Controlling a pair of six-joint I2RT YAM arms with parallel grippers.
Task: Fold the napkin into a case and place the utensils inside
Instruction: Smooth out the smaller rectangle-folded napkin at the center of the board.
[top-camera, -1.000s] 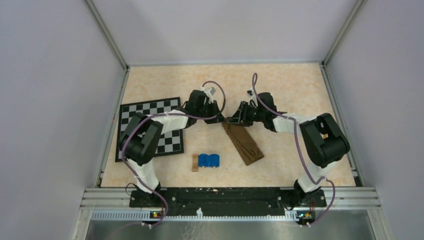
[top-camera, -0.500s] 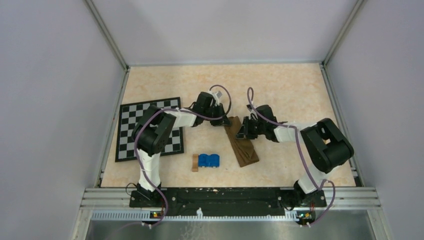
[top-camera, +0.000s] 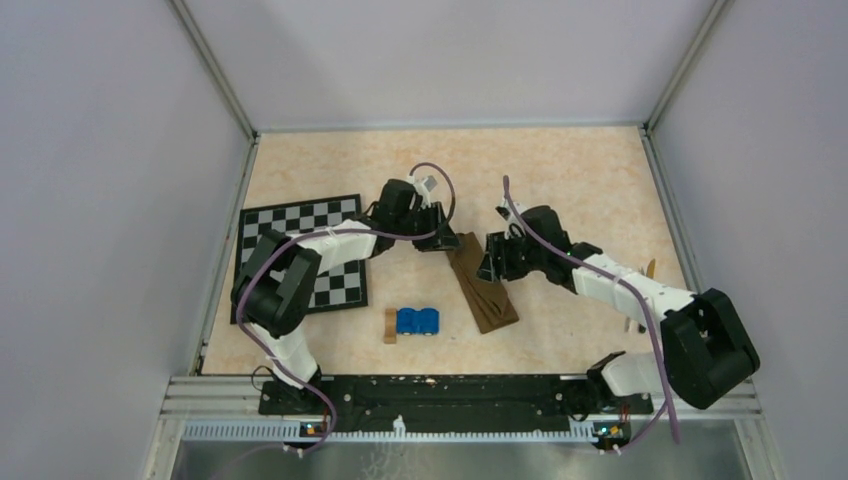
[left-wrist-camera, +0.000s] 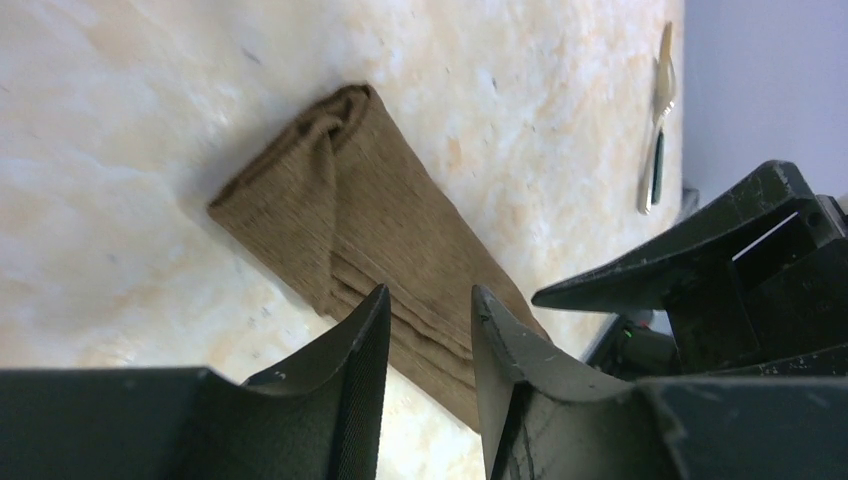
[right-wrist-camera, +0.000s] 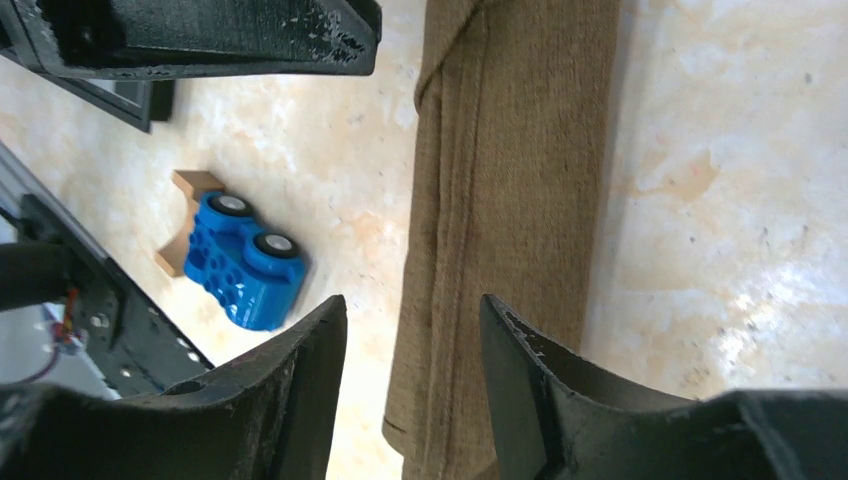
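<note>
Top view: the napkin, folded into a long narrow brown case (top-camera: 482, 283), lies flat on the table (top-camera: 560, 170), slanting from between the two grippers toward the arm bases. The left gripper (top-camera: 440, 240) stands just beside the case's far end, on that end's left. Its jaws are parted by a narrow gap with nothing between them. In the left wrist view, the cloth lies just beyond its fingertips (left-wrist-camera: 375, 310). The right gripper (top-camera: 490, 262) stands at the case's right edge near the same end. Its jaws are also apart and hold nothing, and in its wrist view the layered cloth shows through the gap. A blue toy car (top-camera: 417, 321) touching a small wooden block (top-camera: 390, 325) sits to the left of the case's near end. A checkered mat (top-camera: 300, 250) lies behind the left gripper. A utensil (left-wrist-camera: 657, 120) lies well beyond the case.
</note>
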